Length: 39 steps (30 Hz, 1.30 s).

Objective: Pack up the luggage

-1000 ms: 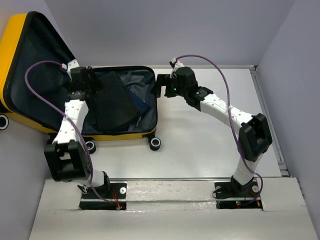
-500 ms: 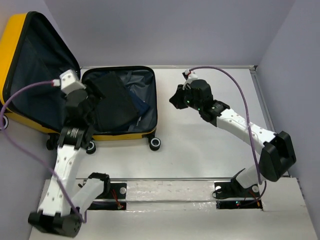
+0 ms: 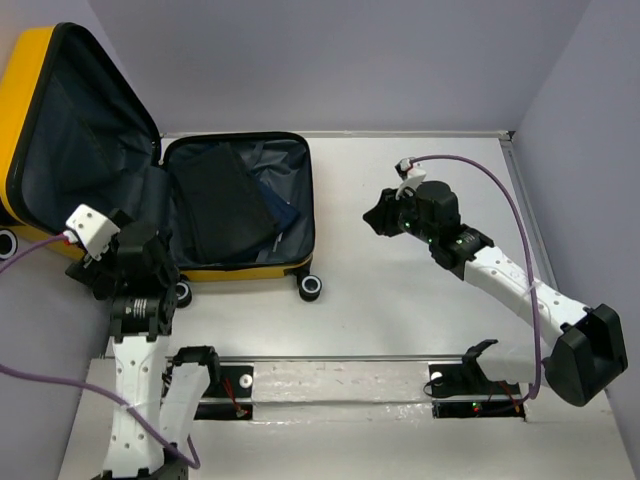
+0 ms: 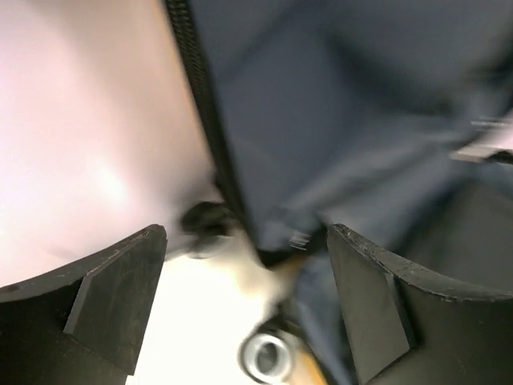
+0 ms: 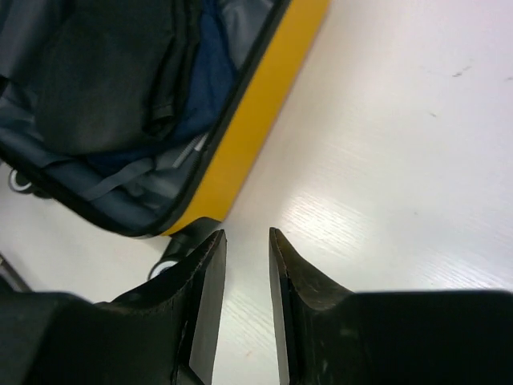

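The luggage (image 3: 245, 271) lies open at the far left of the tabletop (image 3: 420, 300). Its lid leans up and out to the left, and its base shell lies flat with the wheels (image 3: 311, 287) at the near end. That puts the long axis, and the hinge line, running from near to far.

The left gripper (image 4: 244, 309) hangs just off the near left corner of the case, beside the hinge. Its fingers (image 4: 96, 301) are spread wide and hold nothing. Its wrist camera is blurred but shows the black zipper trim (image 4: 210, 152) and the grey lining straight ahead.

Folded black clothes (image 3: 222, 200) lie in the base, with a navy piece (image 3: 278, 212) tucked along their right side.

If the next move is closing the case, it turns on the lid. The lid stands to the left of the hinge, so it has to swing rightward over the base. The left arm is much the nearer one to do that.

The right gripper (image 3: 378, 218) hovers over bare tabletop, well apart from the right wall of the luggage. Its fingers (image 5: 204, 273) are drawn almost together on nothing, and the yellow shell and one wheel show beyond them.

The tabletop is pale, smooth and slightly glossy, so the wheeled case may roll or slide when pushed. There is free room to the right of the case, while the left side is crowded by the lid and the wall.
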Motion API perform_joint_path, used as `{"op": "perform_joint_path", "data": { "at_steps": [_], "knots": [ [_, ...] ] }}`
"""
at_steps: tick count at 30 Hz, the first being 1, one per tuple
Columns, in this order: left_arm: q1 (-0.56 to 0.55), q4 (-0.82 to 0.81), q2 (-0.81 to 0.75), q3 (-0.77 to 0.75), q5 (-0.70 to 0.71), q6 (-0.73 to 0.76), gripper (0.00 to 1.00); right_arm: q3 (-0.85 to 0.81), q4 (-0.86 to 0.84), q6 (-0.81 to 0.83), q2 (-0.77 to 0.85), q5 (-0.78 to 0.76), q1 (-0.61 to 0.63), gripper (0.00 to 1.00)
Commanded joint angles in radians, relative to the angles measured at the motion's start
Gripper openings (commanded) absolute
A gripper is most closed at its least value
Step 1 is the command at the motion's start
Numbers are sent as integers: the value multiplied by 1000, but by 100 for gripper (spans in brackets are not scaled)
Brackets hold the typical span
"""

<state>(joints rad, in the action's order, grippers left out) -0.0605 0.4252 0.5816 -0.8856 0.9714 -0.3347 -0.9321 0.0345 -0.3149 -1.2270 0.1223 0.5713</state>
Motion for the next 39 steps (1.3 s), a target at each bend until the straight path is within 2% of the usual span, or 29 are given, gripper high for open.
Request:
{"op": "perform_joint_path", "data": {
  "at_steps": [1, 9, 14, 16, 18, 19, 22, 23, 26, 29, 30, 33, 34, 39],
  "knots": [
    [145, -36, 134, -56, 58, 39, 93, 35, -39, 34, 20, 68, -45, 34],
    [237, -8, 283, -134, 47, -17, 79, 53, -47, 27, -5, 105, -45, 35],
    [237, 6, 343, -217, 89, -9, 54, 58, -54, 23, -15, 103, -45, 35],
    [241, -17, 357, -217, 92, -7, 49, 58, -54, 22, -25, 97, -45, 35],
    [245, -29, 366, -219, 84, 5, 39, 61, -54, 22, -26, 88, -45, 35],
    [242, -34, 366, -223, 63, 19, 29, 59, -54, 22, -28, 86, -45, 35],
    [212, -54, 341, -219, 49, 48, 15, 56, -54, 17, -37, 86, -45, 35],
    [190, -69, 334, -214, 47, 71, 7, 55, -54, 14, -45, 89, -45, 35],
    [160, -88, 322, -208, 24, 94, 6, 52, -54, 10, -60, 89, -54, 35],
    [23, -144, 297, -178, 30, 164, 6, 50, -54, 7, -74, 85, -54, 35],
    [-130, -178, 278, -161, 94, 237, 6, 49, -54, 5, -77, 88, -54, 35],
    [-348, -241, 265, -116, 193, 312, 6, 44, -54, -1, -85, 82, -54, 35],
    [-455, -247, 265, -112, 234, 330, 6, 45, -54, -4, -86, 77, -54, 35],
    [-705, -259, 293, -104, 305, 407, 6, 45, -51, -15, -91, 50, -54, 35]
  ]
}}
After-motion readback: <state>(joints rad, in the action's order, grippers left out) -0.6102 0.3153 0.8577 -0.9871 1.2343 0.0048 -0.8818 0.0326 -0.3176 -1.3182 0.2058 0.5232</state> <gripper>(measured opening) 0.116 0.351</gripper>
